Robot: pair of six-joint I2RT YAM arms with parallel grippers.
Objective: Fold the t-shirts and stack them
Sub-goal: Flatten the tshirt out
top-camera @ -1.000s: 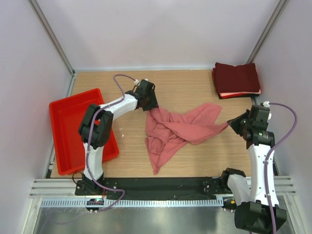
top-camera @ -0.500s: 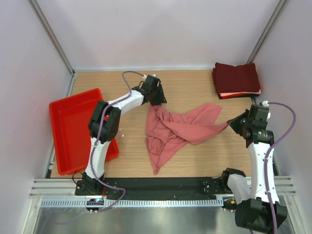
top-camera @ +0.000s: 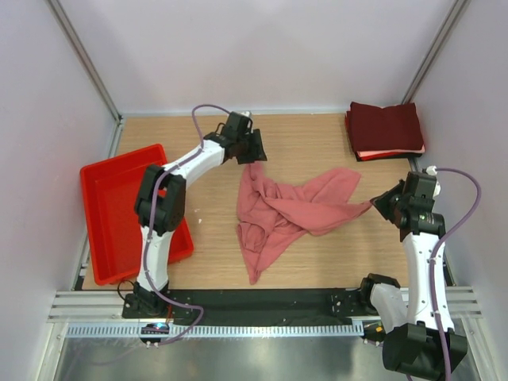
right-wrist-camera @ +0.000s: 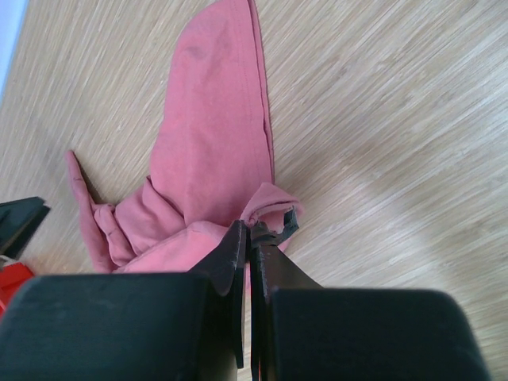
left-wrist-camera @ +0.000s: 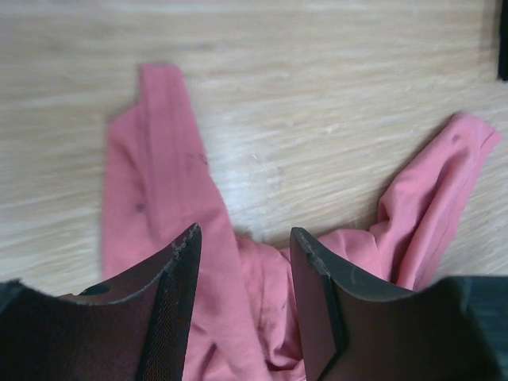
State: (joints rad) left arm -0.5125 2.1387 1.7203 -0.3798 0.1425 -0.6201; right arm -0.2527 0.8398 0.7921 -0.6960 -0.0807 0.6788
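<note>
The crumpled pink t-shirt takes the middle of the tabletop, from near the far edge almost to the near edge. The red tray fills the left edge. The left arm crosses above the bare strip between tray and shirt, so the passage there is narrow. The left gripper hangs with jaws apart over the shirt's far end. The stack of folded maroon t-shirts occupies the far right corner. The right gripper, closed on the shirt's right tip, stands close to the right edge. Bare wood lies along the far edge and between shirt and stack. Walls close the left, far and right sides.
</note>
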